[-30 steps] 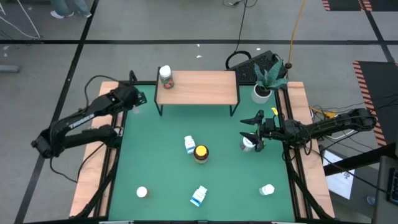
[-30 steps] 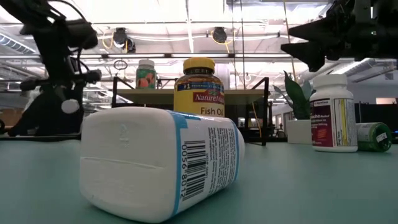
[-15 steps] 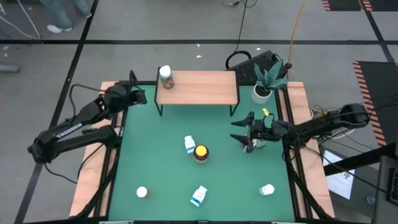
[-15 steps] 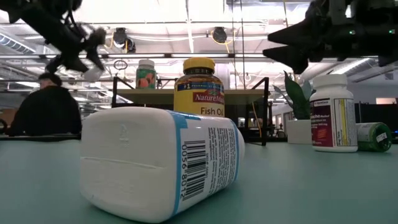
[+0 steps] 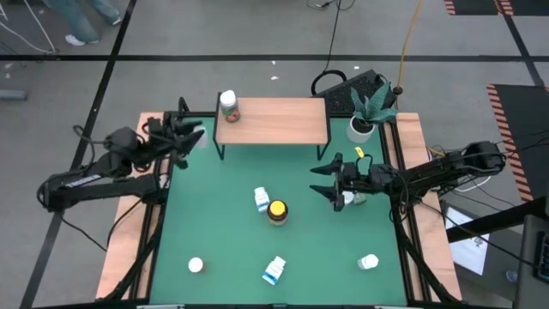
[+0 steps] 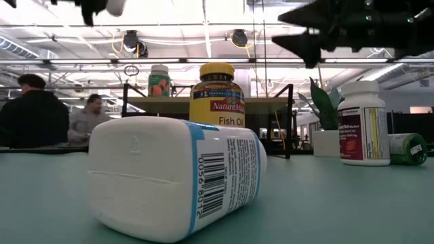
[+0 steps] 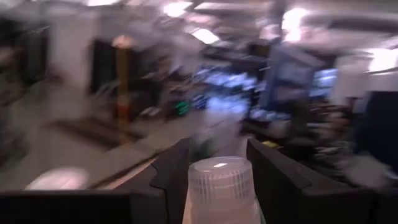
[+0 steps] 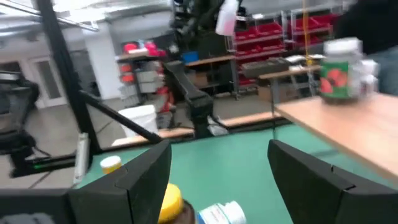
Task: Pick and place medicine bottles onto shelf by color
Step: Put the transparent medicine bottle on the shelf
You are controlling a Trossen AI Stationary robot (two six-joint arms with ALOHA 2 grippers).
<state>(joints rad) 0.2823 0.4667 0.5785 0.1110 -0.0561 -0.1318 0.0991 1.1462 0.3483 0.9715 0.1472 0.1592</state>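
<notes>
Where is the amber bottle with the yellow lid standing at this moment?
In the high view, the amber bottle stands upright near the middle of the green table, touching or nearly touching a white, blue-labelled bottle, in front of the shelf.

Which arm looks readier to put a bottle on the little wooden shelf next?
Left, probably: the left gripper holds a white bottle close to the shelf. The right gripper is open and empty over the green mat.
</notes>
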